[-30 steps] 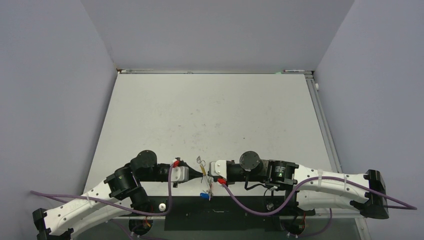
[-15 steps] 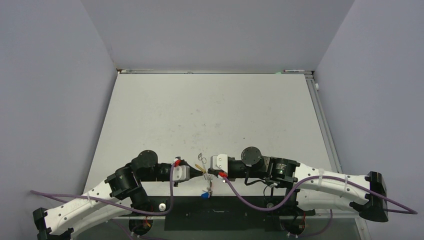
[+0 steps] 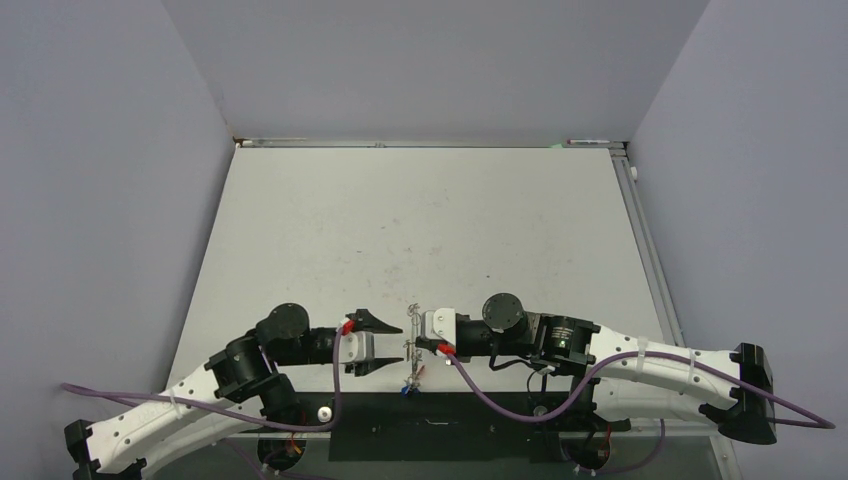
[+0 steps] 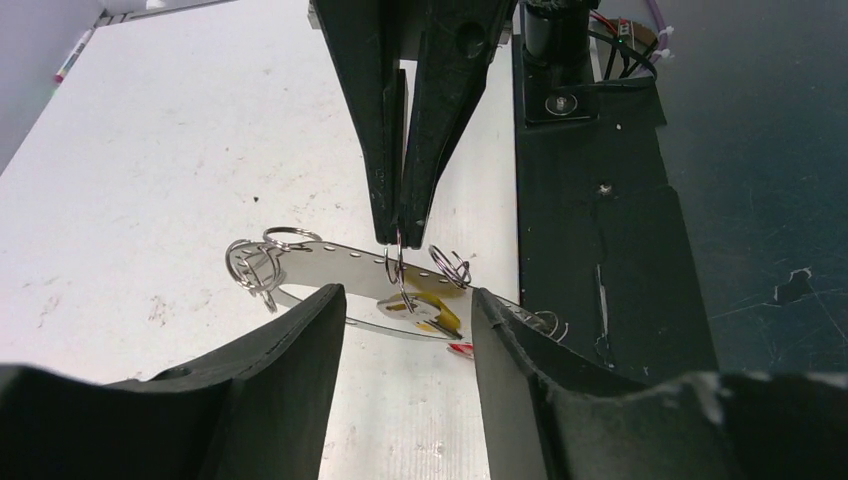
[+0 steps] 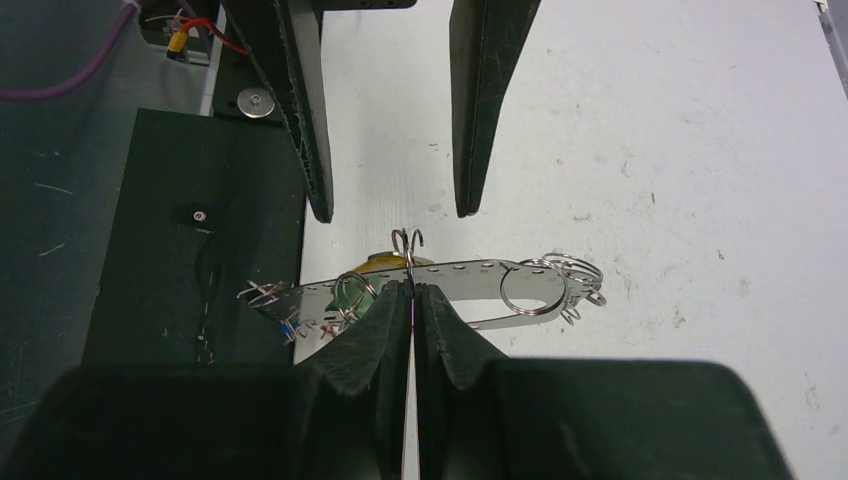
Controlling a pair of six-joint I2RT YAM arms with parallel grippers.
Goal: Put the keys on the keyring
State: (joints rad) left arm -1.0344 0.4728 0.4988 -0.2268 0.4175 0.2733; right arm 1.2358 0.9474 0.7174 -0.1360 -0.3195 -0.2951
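From above, the keyring (image 3: pixel 410 362) hangs between the two arms at the near edge of the counter (image 3: pixel 420 230). The right jaws are pressed together on it. The left jaws stand spread just beside it, holding nothing. A blue-tagged key (image 3: pixel 404 390) dangles at its near end.

In the left wrist view, the right jaws come in from the top and pinch the keyring's silver band (image 4: pixel 330 258) at a small wire ring. A yellow-tagged key (image 4: pixel 425 312) hangs below that pinch, between the spread left jaws. Whether it is fully threaded, I cannot tell.

In the right wrist view, the pinch sits mid-band (image 5: pixel 470 275), with loose wire rings clustered at both ends.

The grip is a thin one on a narrow edge, so I judge the band could swivel or slip if the left jaws nudge it. A half-threaded key could then slide off and drop onto the white counter.
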